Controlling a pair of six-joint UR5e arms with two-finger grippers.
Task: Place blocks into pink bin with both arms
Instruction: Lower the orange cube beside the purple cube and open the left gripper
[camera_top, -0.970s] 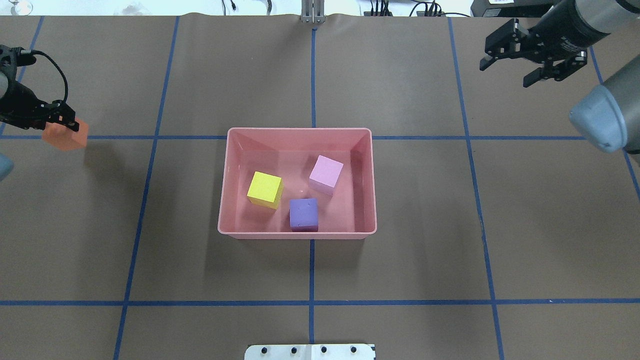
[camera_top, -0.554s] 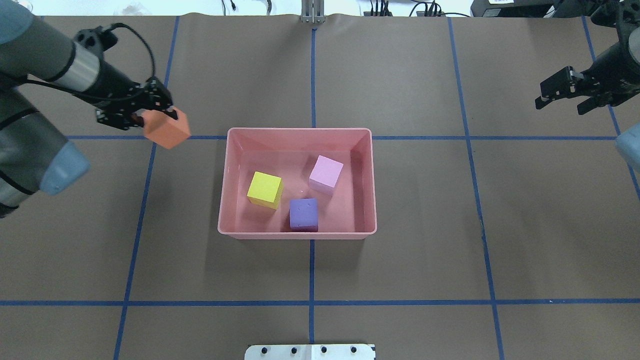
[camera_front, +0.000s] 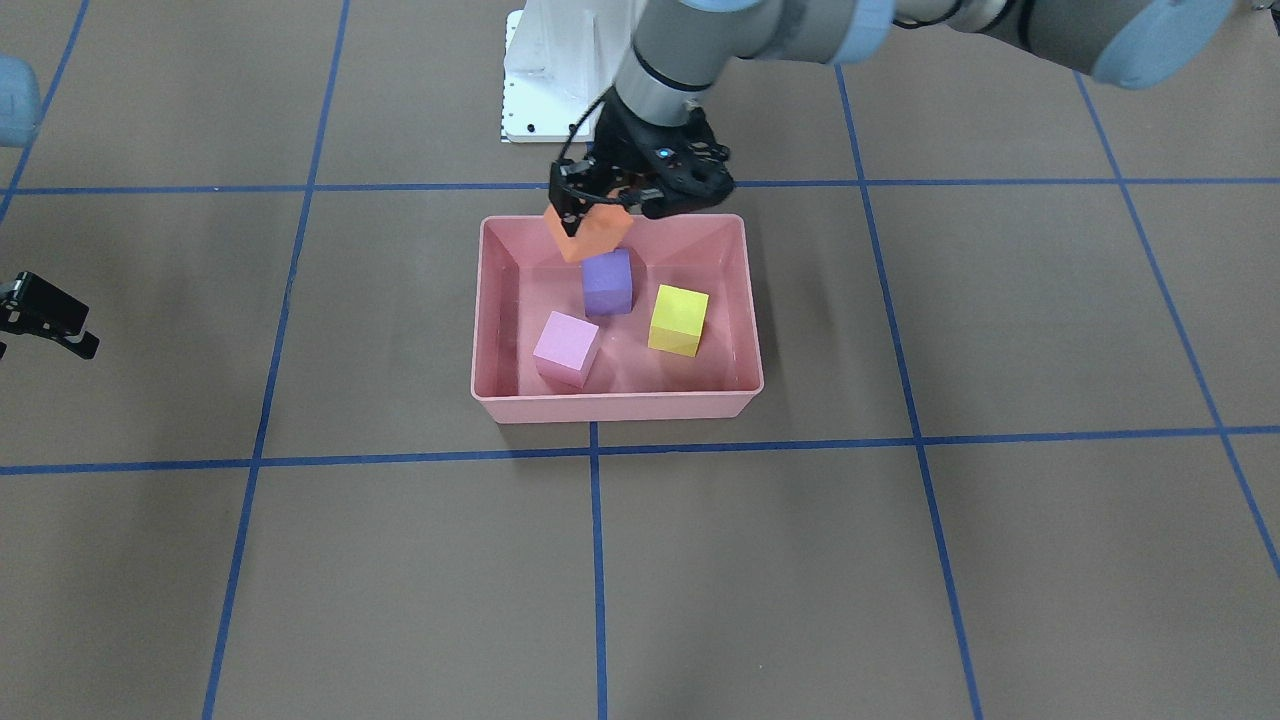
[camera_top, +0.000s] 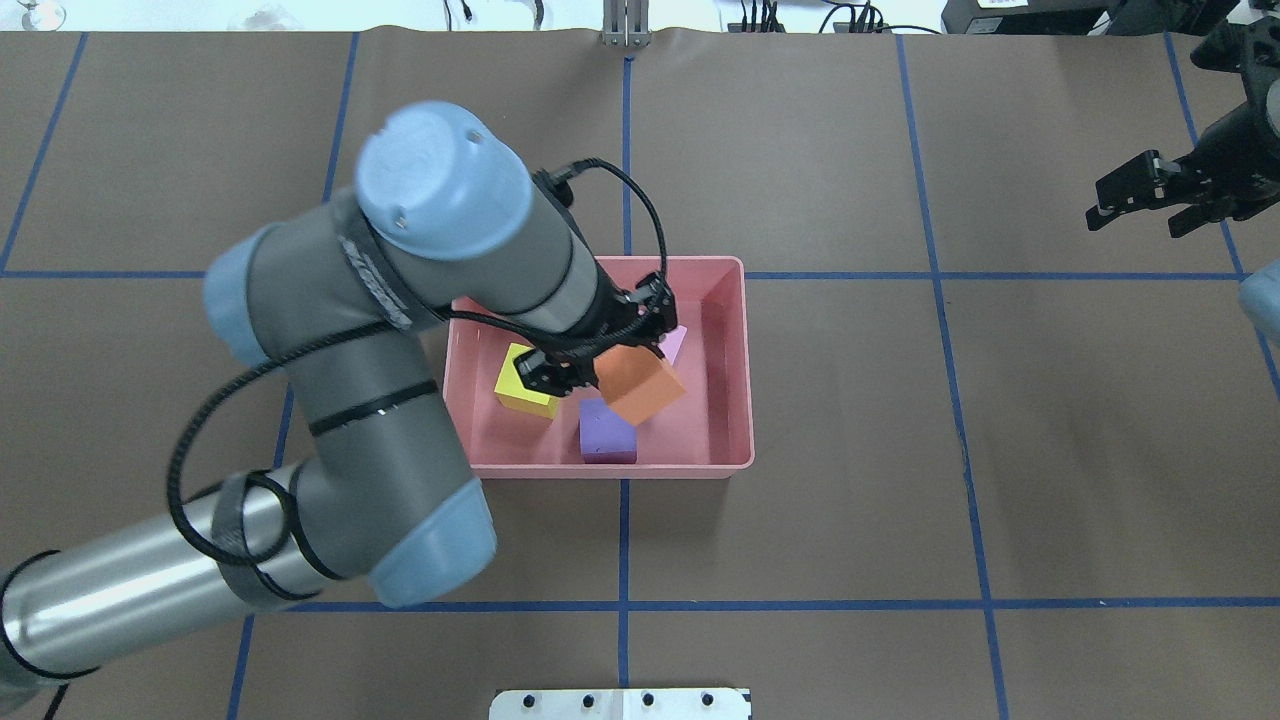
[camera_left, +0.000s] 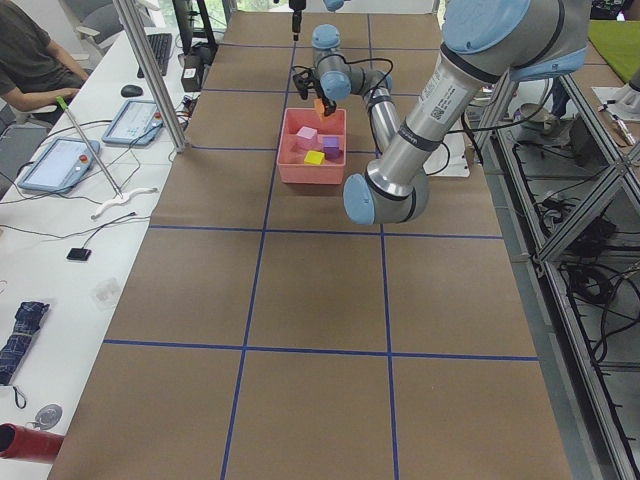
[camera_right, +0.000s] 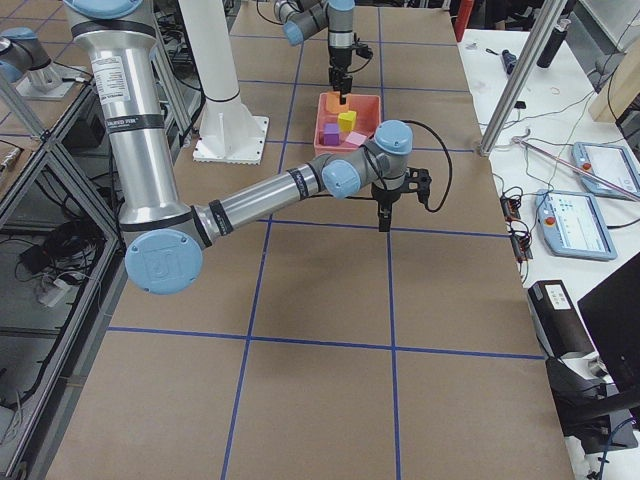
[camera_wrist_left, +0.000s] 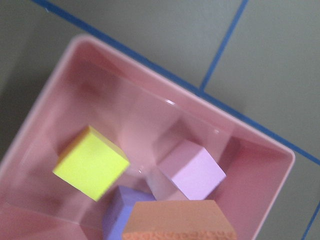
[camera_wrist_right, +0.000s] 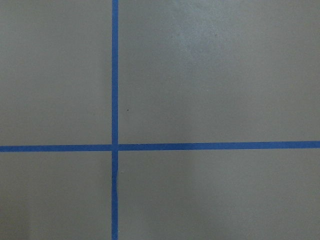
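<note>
The pink bin (camera_top: 745, 370) sits mid-table and holds the yellow block (camera_top: 515, 392), the purple block (camera_top: 605, 437) and the light pink block (camera_top: 677, 343), the last mostly hidden by my left gripper. My left gripper (camera_top: 600, 365) is shut on the orange block (camera_top: 642, 387) and holds it tilted above the bin's inside, over the purple block (camera_front: 607, 283). The left wrist view shows the orange block (camera_wrist_left: 180, 220) at the bottom edge above the three blocks. My right gripper (camera_top: 1150, 200) is open and empty, far to the right of the bin.
My left arm's elbow and forearm (camera_top: 400, 330) reach over the table's left half and the bin's left rim. The white pedestal plate (camera_top: 620, 703) lies at the near edge. Blue tape lines (camera_wrist_right: 115, 147) cross the brown table under my right wrist.
My left arm has swung right with the orange block, from left of the bin to above its inside. My right gripper has moved lower at the far right.
</note>
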